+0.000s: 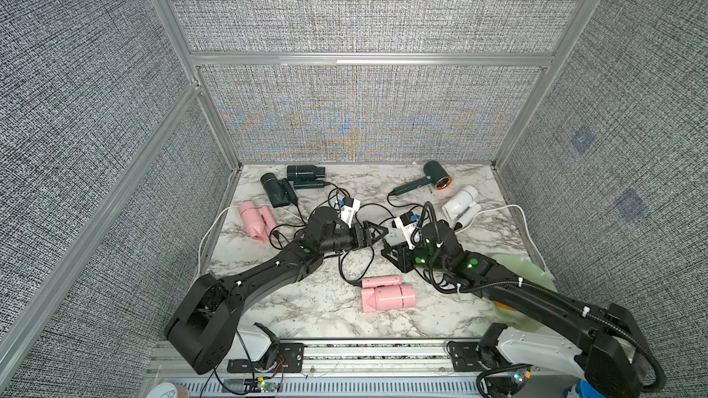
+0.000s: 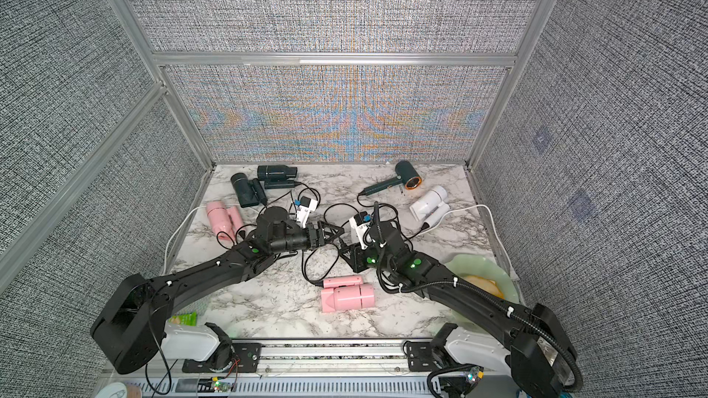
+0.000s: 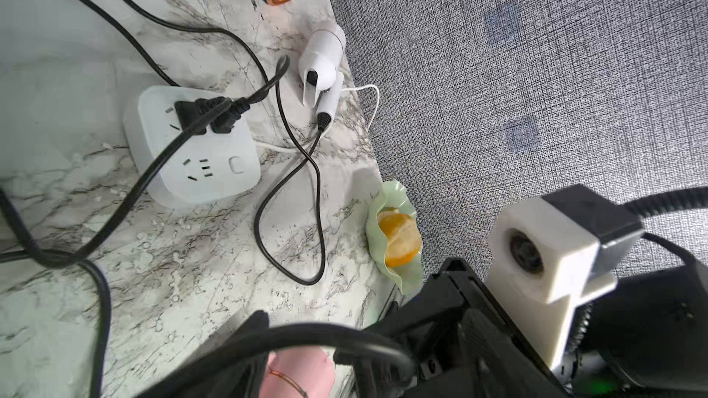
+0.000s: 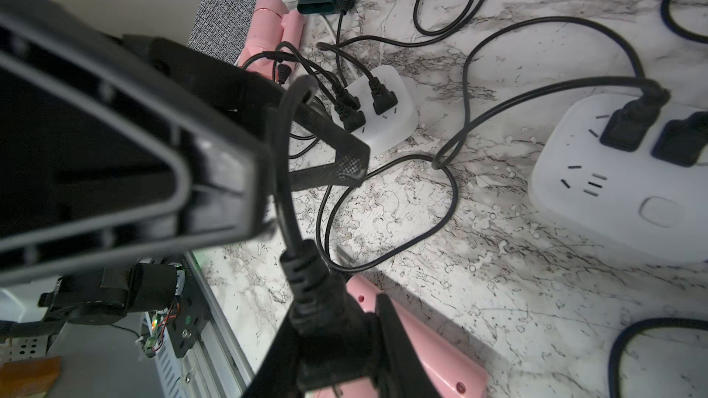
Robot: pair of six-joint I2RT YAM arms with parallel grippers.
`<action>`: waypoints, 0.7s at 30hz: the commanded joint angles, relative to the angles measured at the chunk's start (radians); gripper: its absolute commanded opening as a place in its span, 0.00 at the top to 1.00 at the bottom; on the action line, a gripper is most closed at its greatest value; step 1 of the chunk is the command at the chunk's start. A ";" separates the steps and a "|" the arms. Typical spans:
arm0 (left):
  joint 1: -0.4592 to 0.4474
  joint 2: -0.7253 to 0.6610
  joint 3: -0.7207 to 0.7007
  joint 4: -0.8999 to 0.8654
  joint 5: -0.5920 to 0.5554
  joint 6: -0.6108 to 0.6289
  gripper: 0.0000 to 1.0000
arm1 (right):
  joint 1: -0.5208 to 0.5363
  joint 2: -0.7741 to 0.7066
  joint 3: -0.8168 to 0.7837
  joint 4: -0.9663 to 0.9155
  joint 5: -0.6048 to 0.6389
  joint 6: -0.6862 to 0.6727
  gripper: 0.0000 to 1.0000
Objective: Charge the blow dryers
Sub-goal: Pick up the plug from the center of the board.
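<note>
Right wrist view gives us the closest look at the right gripper [image 4: 337, 315]: its jaws are clamped on a black plug [image 4: 314, 285]. The plug's cord [image 4: 283, 170] rises past the fingers of the left gripper [image 1: 380, 234], which are spread and grasp nothing. In both top views the two grippers meet nearly tip to tip. Directly beneath the right gripper lies a folded pink blow dryer [image 1: 387, 294]. Close beside that gripper, just ahead of the left gripper's tips, we see a white socket block [image 4: 620, 193] with two plugs in and one outlet free. A second socket block [image 4: 383, 109], farther off past the left gripper, carries three plugs. Of the other blow dryers, a dark teal dryer [image 1: 304, 173], a second dark teal dryer [image 1: 276, 192] and another pink dryer [image 1: 254, 220] lie behind the left gripper. The copper-ringed dryer [image 1: 436, 177] and the white dryer [image 1: 461, 204] lie well beyond the right gripper on the marble table [image 1: 306, 312].
</note>
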 commanded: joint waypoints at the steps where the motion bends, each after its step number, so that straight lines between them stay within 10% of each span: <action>1: 0.008 0.015 -0.004 0.094 0.033 -0.060 0.26 | 0.004 -0.008 -0.010 0.011 -0.032 -0.028 0.81; 21: 0.037 -0.013 -0.054 0.231 0.058 -0.099 0.76 | 0.006 -0.024 -0.048 -0.012 0.000 -0.042 0.81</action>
